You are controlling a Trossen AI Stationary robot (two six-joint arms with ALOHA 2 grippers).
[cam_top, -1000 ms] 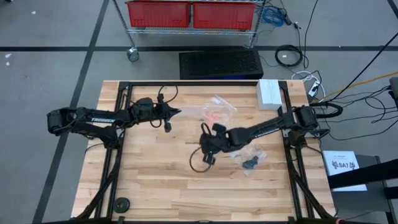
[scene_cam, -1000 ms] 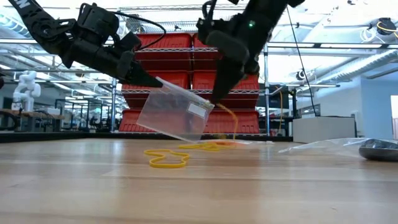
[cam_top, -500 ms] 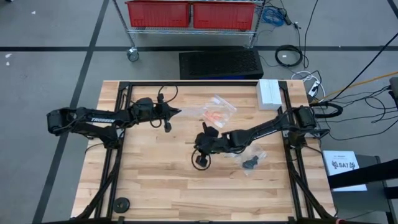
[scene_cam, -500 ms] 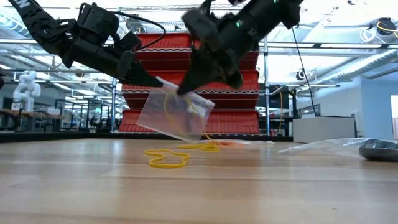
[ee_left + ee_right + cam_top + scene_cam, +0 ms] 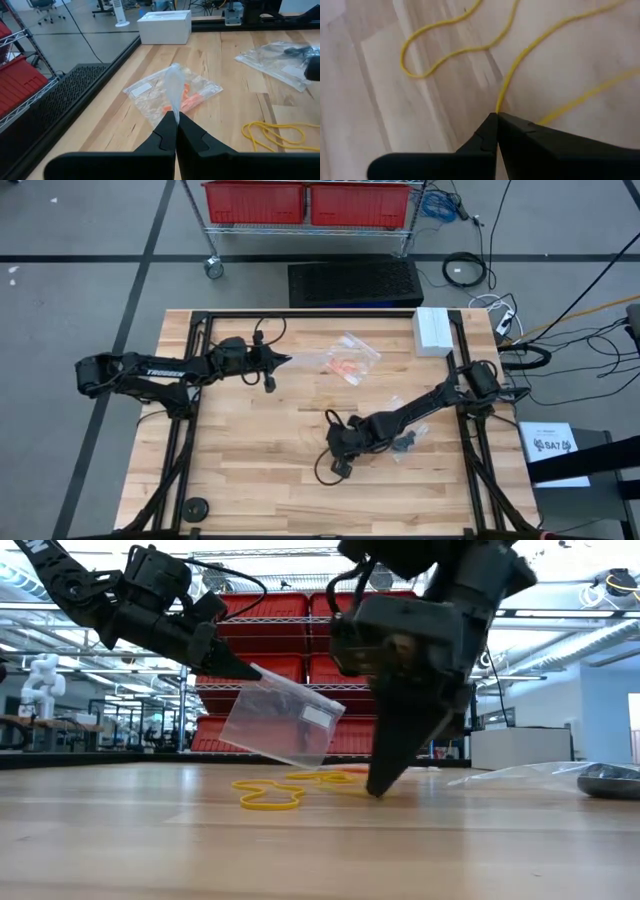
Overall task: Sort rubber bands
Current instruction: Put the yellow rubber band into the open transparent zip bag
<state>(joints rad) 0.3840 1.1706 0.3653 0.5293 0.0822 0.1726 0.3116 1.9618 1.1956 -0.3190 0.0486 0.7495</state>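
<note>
1. Yellow rubber bands (image 5: 470,47) lie loose on the table (image 5: 300,850), mid-front.
2. Right hand (image 5: 496,116) is down at the table, tips pinched shut on one band strand.
3. Left hand (image 5: 174,116) is raised, closed on a clear bag (image 5: 283,720) (orange bands sit in another bag (image 5: 192,95)).
4. Step: setting the band down. Next move: let go and grip the band again, presumably.

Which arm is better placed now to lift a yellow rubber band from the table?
The right. Its gripper is down at the table, shut on a yellow rubber band. The left gripper holds a clear bag in the air.
</note>
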